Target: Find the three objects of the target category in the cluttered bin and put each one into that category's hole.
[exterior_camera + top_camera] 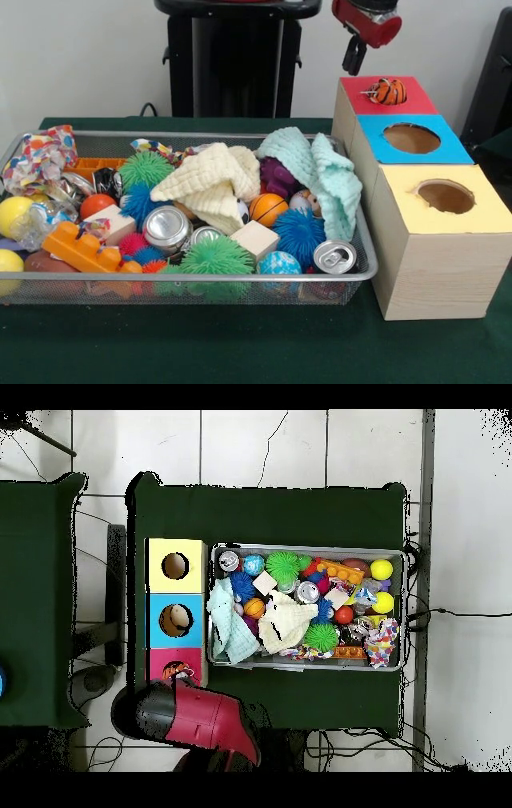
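The wire mesh bin lies on the green table, full of toys; it also shows in the overhead view. An orange plush tiger with black stripes sits in the red-surround hole of the wooden box, sticking out above the rim. It also shows in the overhead view. My gripper hangs just above and left of the tiger, apart from it. A tan bear-like plush is not visible in the bin.
Blue-surround and yellow-surround holes lie nearer the camera on the same box. The bin holds a cream cloth, a mint cloth, spiky balls, cans, blocks and small sports balls. My red arm reaches over the table edge.
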You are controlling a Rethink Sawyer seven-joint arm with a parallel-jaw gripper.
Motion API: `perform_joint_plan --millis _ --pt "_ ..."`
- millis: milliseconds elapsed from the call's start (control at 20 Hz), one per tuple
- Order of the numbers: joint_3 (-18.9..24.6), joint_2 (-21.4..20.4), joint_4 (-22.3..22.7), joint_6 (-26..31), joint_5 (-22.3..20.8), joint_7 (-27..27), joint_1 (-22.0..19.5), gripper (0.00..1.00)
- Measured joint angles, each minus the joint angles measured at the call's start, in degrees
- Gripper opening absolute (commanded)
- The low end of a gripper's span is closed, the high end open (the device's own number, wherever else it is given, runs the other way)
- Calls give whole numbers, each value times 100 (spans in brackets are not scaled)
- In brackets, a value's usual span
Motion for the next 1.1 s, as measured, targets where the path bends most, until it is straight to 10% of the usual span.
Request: perform_joint_plan --millis 1100 --pt "-194 485 -236 0 651 246 398 0"
